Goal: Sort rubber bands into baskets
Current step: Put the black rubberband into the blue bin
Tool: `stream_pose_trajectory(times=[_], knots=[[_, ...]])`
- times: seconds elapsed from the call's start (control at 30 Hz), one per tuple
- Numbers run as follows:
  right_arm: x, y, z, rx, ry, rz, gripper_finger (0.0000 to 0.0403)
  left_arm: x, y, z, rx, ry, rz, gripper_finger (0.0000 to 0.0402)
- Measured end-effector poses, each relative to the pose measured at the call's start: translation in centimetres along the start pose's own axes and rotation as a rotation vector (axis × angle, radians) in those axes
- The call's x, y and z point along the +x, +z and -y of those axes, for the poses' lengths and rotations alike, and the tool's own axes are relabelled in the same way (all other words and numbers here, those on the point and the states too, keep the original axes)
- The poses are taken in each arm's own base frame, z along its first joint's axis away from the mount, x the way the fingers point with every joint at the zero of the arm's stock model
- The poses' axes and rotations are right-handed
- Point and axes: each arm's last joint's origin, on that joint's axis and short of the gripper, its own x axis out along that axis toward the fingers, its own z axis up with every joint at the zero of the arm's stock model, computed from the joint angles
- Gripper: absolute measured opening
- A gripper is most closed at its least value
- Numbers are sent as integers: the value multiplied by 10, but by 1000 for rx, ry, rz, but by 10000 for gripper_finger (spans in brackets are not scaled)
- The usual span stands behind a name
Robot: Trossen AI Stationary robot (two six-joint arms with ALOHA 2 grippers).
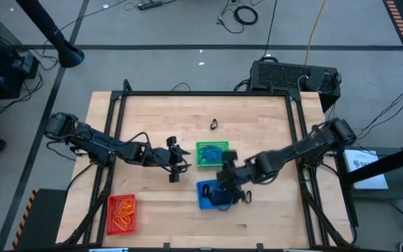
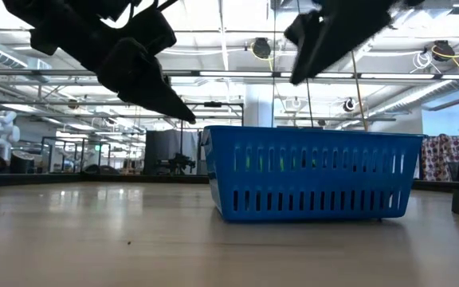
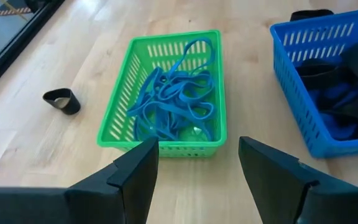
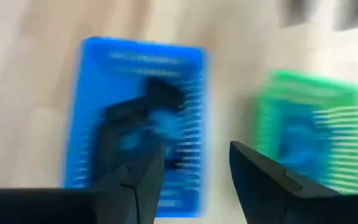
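On your counter [image 1: 257, 119], two baskets sit near the middle, one [image 1: 211, 153] just behind the other [image 1: 211, 194]. The third basket [image 1: 122, 213] stands well apart at the front left corner. Each basket holds rubber bands [image 3: 176, 93]. A lone band [image 1: 214, 125] lies on the counter behind the middle pair, apart from them.

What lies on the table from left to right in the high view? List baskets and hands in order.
Red basket → left hand → green basket. The blue basket and right hand overlap, so they are left out.
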Motion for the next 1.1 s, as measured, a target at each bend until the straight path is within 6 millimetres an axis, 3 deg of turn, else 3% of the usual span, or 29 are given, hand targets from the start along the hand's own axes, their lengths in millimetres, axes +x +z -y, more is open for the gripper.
stream_pose_trajectory(times=[0.13,0.27,0.43,0.63,0.83,1.1], knots=[[-16,5,34,-9,-213,53,165,0,0,0,-43,-1,0,230],[-15,10,93,129,-262,101,162,0,-3,1,-108,-4,-34,230],[5,-2,170,367,-301,96,165,-3,-14,6,-155,-6,-133,230],[39,-37,234,626,-342,-27,164,-7,-18,16,-155,-13,-167,230],[72,-63,268,725,-297,-70,164,-10,-18,23,-108,-23,-158,230],[99,-75,276,761,-227,-79,164,-10,-20,24,-96,-11,-155,230]])
